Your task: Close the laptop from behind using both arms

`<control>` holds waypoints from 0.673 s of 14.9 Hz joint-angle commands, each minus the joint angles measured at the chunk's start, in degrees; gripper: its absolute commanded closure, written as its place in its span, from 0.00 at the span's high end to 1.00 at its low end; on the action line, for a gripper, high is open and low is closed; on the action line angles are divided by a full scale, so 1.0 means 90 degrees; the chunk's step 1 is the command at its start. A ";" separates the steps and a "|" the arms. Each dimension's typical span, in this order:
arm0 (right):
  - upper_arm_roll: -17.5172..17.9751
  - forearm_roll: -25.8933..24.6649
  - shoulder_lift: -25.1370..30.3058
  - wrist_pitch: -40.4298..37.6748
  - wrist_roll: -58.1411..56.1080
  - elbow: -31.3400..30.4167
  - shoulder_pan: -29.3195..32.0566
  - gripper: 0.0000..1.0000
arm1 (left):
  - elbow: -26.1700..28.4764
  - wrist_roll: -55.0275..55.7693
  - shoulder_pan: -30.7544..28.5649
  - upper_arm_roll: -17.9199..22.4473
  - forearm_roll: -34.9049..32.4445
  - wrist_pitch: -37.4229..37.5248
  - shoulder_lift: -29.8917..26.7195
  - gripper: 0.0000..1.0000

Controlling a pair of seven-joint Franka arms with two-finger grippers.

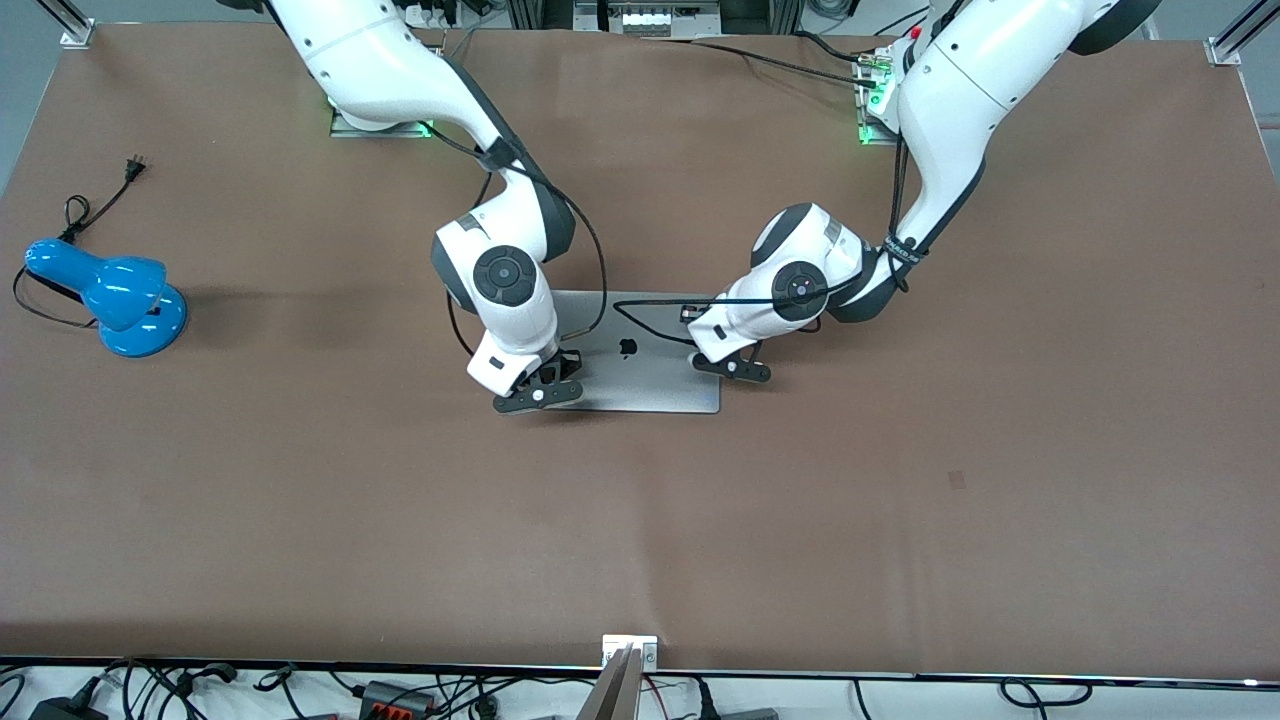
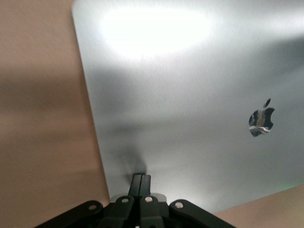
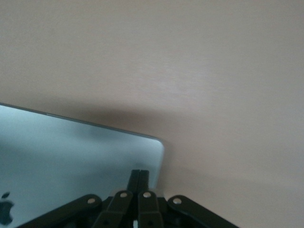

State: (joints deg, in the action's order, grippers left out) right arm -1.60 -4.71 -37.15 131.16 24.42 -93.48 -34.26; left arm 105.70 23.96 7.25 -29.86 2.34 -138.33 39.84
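Two hands at one lid; task judged nearly complete.

Laptop (image 1: 640,365): silver-grey, lies near the middle of the table (image 1: 900,520), lid down and flat with the dark apple logo (image 1: 628,347) facing up. No screen or keys show in any view, so the lid reads as shut or all but shut.

Left hand (image 1: 733,368): about midway along the lid's side edge toward the left arm's end of the table. Fingers (image 2: 141,183) are pressed together, nothing between them, tips on the lid surface in the left wrist view.

Right hand (image 1: 538,393): at the lid corner nearer the front camera, toward the right arm's end of the table. Fingers (image 3: 139,179) likewise closed tight with nothing gripped, tips hovering over the lid just inside its rounded corner.

Done, by judgement: the lid lowered onto the base. Left: perhaps a last press to seat it fully, then moving both hands clear. Whether a thin gap remains at the front edge cannot be told.

Also present: blue desk lamp (image 1: 115,295) with its cord, well apart, toward the right arm's end of the table.
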 commanded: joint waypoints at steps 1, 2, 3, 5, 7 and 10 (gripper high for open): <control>0.0051 0.0025 0.0474 -0.0860 -0.0223 0.0025 0.0251 0.00 | 0.0004 0.0150 -0.0072 0.0036 -0.0182 0.0514 -0.0528 0.00; 0.0070 0.0035 0.0631 -0.1095 -0.0252 0.0025 0.0310 0.00 | 0.0033 0.0179 -0.0111 0.0026 -0.0182 0.0777 -0.0781 0.00; 0.0080 0.0035 0.0816 -0.1319 -0.0262 0.0035 0.0330 0.05 | 0.0043 0.0208 -0.0141 0.0026 -0.0192 0.1070 -0.1064 0.00; 0.0070 0.0035 0.1139 -0.1827 -0.0272 0.0122 0.0369 0.14 | -0.0015 0.0140 -0.0393 -0.0003 -0.0182 0.1938 -0.1699 0.00; 0.0060 0.0035 0.1422 -0.2432 -0.0505 0.0230 0.0457 0.67 | -0.0015 0.0121 -0.0843 -0.0168 -0.0172 0.2583 -0.2372 0.00; 0.0021 0.0162 0.1521 -0.2970 -0.0682 0.0610 0.0593 1.00 | -0.0015 0.0130 -0.1234 -0.0198 -0.0075 0.3055 -0.3213 0.00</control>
State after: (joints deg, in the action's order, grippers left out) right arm -1.63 -4.48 -23.83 107.77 20.19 -90.27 -30.26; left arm 103.64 24.35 -1.34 -30.74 2.24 -112.77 16.76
